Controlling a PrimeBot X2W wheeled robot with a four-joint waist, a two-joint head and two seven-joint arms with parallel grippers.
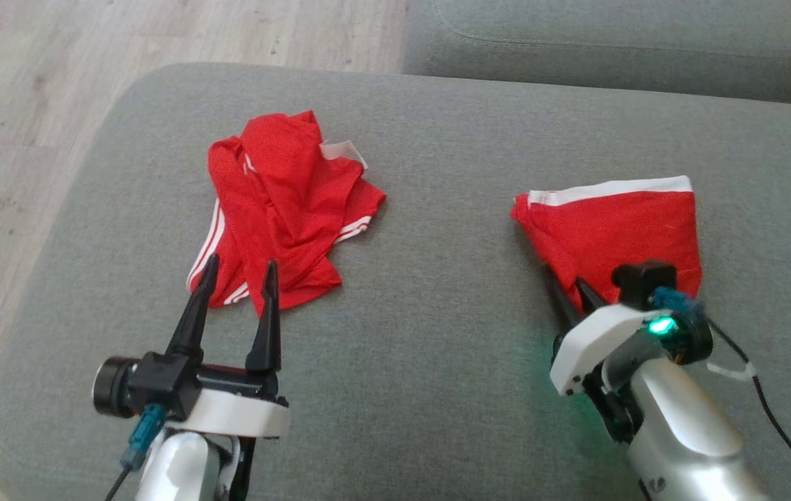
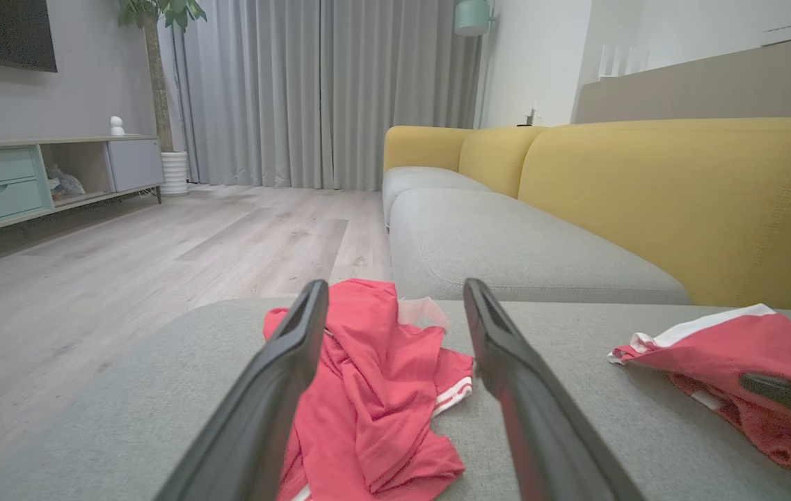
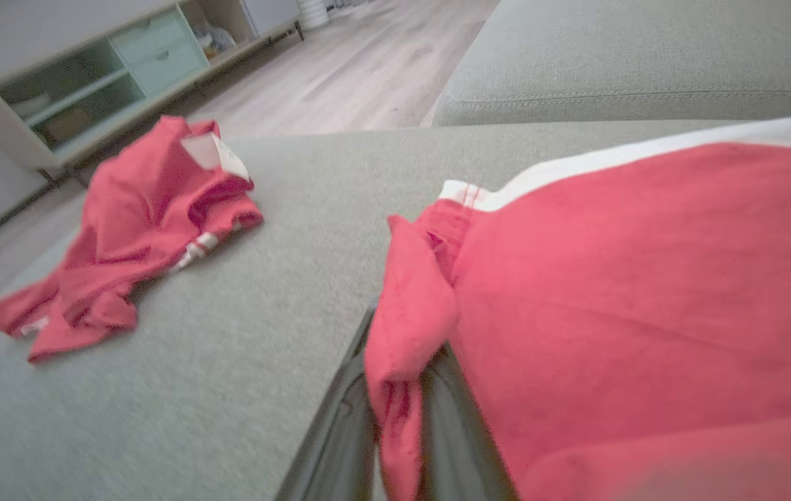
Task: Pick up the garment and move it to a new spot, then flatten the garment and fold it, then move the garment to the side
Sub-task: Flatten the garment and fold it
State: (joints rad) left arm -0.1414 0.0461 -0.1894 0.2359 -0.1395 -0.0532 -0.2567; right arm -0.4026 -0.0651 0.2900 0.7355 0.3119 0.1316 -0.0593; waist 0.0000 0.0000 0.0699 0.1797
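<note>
Counted: two red garments, two grippers, one grey seat cushion (image 1: 437, 362) under the garments. The crumpled garment (image 1: 284, 209), striped white at its hems, lies on the left of the cushion. The folded garment (image 1: 618, 223), flat with a white band along its far edge, lies on the right, well apart from the first. The left gripper (image 1: 242, 261) hovers at the crumpled garment's near edge, jaws spread wide and empty. The right gripper (image 1: 563, 275) sits at the folded garment's near left corner. The right wrist view makes the pinch plain: its fingers (image 3: 339, 431) stand close together with a fold of red cloth between them. The left wrist view adds a yellow backrest (image 2: 680, 209) and grey curtains (image 2: 298, 90) beyond.
</note>
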